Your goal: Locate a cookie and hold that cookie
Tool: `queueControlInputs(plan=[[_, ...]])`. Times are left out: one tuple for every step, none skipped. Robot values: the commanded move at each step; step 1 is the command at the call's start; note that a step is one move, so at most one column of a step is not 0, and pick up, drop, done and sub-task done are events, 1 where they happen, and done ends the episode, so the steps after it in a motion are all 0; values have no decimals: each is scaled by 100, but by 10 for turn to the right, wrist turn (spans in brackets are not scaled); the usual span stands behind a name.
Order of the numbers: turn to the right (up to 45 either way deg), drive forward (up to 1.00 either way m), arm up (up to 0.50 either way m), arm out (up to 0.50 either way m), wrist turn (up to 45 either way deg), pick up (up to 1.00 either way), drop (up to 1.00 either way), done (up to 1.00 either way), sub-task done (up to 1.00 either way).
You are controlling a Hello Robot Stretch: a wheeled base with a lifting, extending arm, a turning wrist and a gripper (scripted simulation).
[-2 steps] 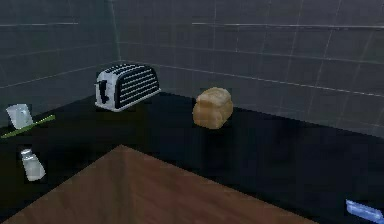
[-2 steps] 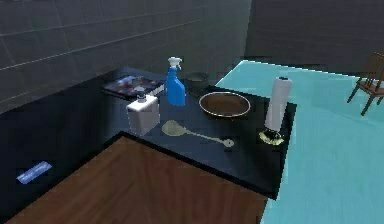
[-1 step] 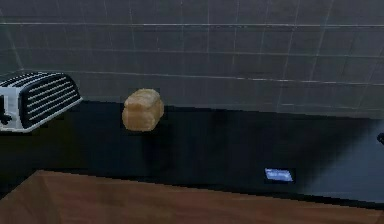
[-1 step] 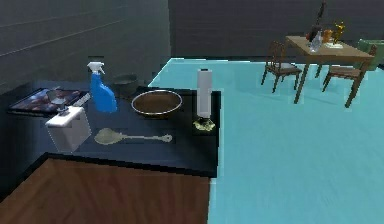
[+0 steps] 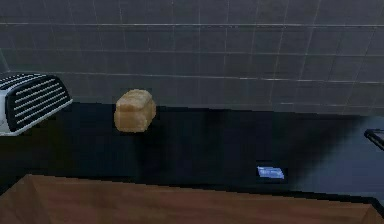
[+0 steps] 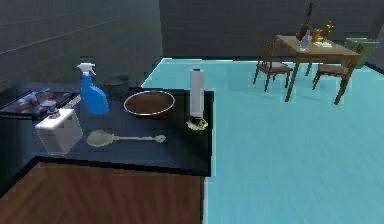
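Cookie not identifiable — loaf, toaster, spray bottle, bowl on dark counter; gripper state: cannot tell.

No text, number, label or sign can be read here. The small blue flat thing that lies on the dark counter carries some lighter marks on its face, but they are too small to tell whether they are writing.
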Motion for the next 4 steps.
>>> queueControlInputs(plan=[[0,0,50,0,0,0,0,0,0],[0,0,38,0,0,0,0,0,0],[0,0,0,40,0,0,0,0,0],[0,0,0,0,450,0,0,0,0]])
